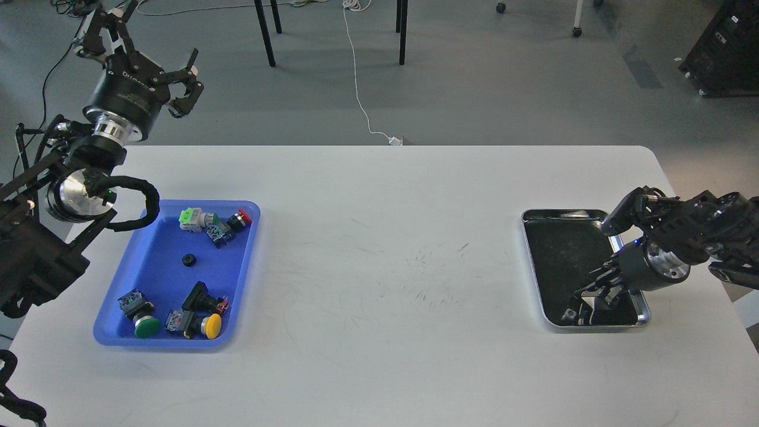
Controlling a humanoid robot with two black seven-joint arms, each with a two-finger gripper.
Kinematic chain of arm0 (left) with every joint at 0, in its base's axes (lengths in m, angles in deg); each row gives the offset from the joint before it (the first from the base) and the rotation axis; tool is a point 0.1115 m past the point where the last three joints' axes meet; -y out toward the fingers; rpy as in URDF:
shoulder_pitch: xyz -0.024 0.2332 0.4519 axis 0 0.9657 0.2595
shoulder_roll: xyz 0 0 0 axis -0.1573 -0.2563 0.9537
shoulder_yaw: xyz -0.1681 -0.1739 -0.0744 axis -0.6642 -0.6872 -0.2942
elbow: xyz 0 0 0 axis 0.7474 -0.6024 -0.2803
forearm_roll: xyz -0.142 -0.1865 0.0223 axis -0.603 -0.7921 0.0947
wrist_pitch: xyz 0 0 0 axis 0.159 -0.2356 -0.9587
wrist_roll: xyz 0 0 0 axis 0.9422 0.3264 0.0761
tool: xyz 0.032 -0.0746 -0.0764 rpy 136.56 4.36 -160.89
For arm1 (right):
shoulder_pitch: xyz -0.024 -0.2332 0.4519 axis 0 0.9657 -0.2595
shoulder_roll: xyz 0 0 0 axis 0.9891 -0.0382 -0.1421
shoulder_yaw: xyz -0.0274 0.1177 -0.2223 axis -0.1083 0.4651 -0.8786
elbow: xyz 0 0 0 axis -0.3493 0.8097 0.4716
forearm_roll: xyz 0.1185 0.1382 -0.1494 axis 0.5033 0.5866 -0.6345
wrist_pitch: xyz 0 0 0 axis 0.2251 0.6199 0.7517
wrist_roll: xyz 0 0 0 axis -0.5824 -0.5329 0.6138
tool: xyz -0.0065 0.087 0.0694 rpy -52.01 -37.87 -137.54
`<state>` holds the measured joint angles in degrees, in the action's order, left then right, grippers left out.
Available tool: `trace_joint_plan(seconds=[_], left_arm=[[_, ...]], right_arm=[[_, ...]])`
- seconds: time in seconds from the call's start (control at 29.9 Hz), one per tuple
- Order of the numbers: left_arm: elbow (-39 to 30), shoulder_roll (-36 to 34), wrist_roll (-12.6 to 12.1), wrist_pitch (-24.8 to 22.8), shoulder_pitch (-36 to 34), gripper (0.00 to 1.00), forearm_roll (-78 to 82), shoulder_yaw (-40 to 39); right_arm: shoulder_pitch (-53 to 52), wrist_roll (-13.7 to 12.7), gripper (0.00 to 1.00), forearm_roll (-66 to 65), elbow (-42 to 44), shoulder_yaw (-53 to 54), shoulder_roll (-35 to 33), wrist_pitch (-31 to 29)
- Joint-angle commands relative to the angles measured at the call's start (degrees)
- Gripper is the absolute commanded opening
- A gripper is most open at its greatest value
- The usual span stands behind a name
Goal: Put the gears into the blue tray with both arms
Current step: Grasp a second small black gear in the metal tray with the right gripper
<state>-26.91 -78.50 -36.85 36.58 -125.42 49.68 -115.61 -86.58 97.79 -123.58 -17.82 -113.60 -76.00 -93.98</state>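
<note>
The blue tray [155, 267] lies on the left of the white table. One small black gear [189, 260] rests in its middle, among several coloured push-button switches [204, 323]. My left gripper [145, 53] is held high beyond the table's far left corner, open and empty. My right gripper [585, 302] reaches down into the near end of the steel tray [557, 237], with its fingers slightly apart against the dark bottom. Whatever lies under it is hidden, and I see no gear in that tray.
The white table [391, 284] is bare between the two trays. Chair legs [267, 35] and a white cable [359, 89] are on the floor beyond the far edge. The right arm's wrist [658, 267] overhangs the steel tray's right rim.
</note>
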Motion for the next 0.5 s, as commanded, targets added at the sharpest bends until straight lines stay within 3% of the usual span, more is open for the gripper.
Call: trace_joint_plan(seconds=[0.0,0.13,0.33,0.47], left_arm=[[0.06,0.09,-0.12,0.08,0.0,0.98,0.0,0.08],[0.15,0.09,-0.12,0.08,0.0,0.98,0.0,0.08],[0.23,-0.43,-0.03,0.08,0.0,0.98,0.0,0.0],[0.23,-0.96,-0.03,0.0,0.0,0.98,-0.09,0.0]], right_arm=[[0.07,0.01,0.44,0.1,-0.01,0.09,-0.02,0.01],[0.33,0.01,0.37,0.18,-0.01,0.26,0.16,0.01],[0.25,0.01,0.17,0.18,-0.1,0.26,0.42,0.18],[-1.07,0.01,0.14,0.36,-0.8,1.05,0.59,1.23]])
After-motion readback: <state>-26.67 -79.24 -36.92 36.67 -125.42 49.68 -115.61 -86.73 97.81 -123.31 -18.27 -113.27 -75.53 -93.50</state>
